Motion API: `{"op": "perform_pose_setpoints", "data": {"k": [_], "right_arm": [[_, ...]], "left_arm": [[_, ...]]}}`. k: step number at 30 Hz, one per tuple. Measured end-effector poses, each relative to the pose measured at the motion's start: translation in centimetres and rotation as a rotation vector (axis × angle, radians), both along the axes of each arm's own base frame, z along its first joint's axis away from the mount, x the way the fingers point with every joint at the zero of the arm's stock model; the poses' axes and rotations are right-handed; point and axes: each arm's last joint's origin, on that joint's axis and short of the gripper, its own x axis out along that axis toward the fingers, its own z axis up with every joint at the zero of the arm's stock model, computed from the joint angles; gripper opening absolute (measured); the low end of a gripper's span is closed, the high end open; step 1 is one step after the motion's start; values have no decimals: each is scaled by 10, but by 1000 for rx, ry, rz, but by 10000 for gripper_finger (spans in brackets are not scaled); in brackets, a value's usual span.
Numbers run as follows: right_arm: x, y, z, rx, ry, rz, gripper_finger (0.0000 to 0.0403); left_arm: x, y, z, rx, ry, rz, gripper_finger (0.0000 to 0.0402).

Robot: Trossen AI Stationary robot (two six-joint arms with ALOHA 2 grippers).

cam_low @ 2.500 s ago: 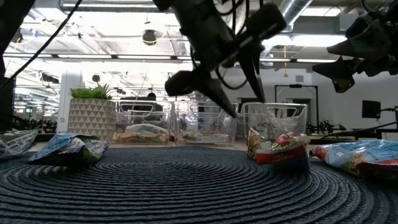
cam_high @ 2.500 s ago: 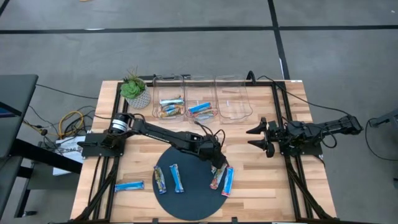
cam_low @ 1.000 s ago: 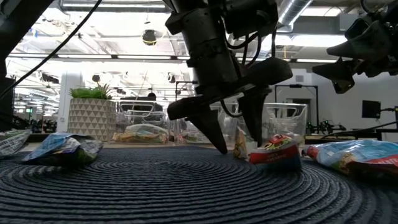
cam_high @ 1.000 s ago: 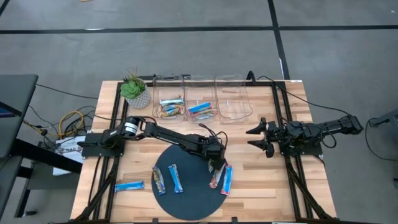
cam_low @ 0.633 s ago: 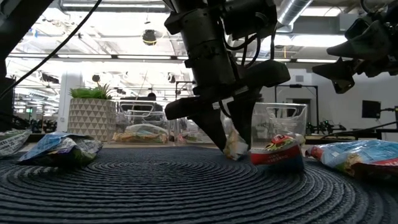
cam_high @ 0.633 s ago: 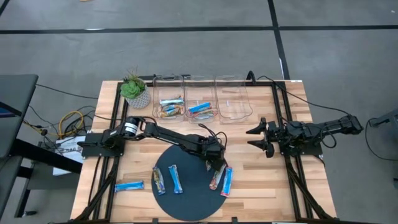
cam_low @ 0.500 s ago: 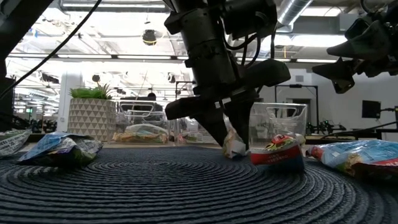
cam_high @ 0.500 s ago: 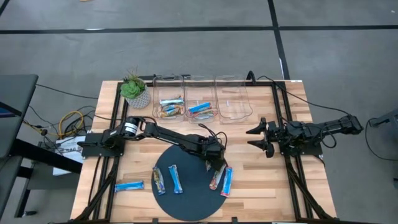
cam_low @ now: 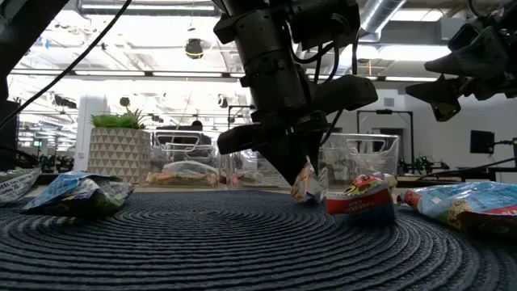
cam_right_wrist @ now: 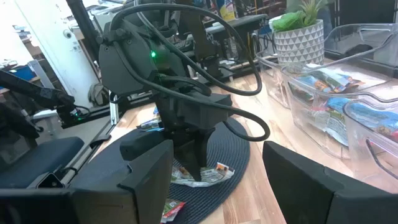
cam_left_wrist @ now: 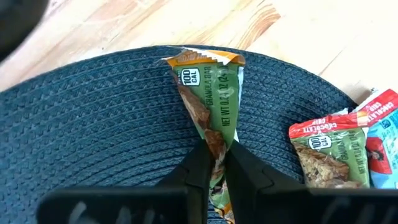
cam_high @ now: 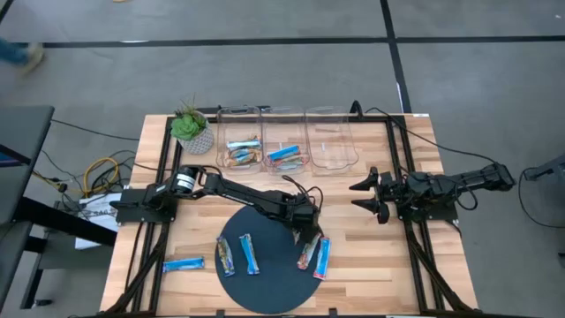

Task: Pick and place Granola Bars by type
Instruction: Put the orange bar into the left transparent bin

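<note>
Granola bar pinched in left claw on dark woven mat; right claw wide.

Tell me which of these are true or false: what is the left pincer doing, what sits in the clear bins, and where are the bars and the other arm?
1. The left pincer is shut on a multicoloured bar on the dark round mat. True.
2. All three clear bins hold bars. False: the right bin looks empty; only the left bin and the middle bin hold some.
3. The right pincer is open and waits off to the side, above the table's right part. True.
4. Every loose bar lies on the mat. False: a blue bar lies on the wooden table, left of the mat.
5. The potted plant stands on the mat. False: it stands at the table's far left corner.
</note>
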Motion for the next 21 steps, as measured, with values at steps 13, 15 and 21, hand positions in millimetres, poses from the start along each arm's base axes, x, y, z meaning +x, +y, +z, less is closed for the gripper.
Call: {"op": "perform_pose_setpoints", "data": {"k": [13, 15, 21], "right_arm": [[0, 0, 0, 0, 0, 0, 244], [0, 0, 0, 0, 0, 0, 244], [0, 0, 0, 0, 0, 0, 244]], "left_arm": [[1, -1, 5, -20, -20, -88, 22], [1, -1, 10, -16, -40, -102, 22], [4, -1, 24, -3, -76, -155, 23]]}}
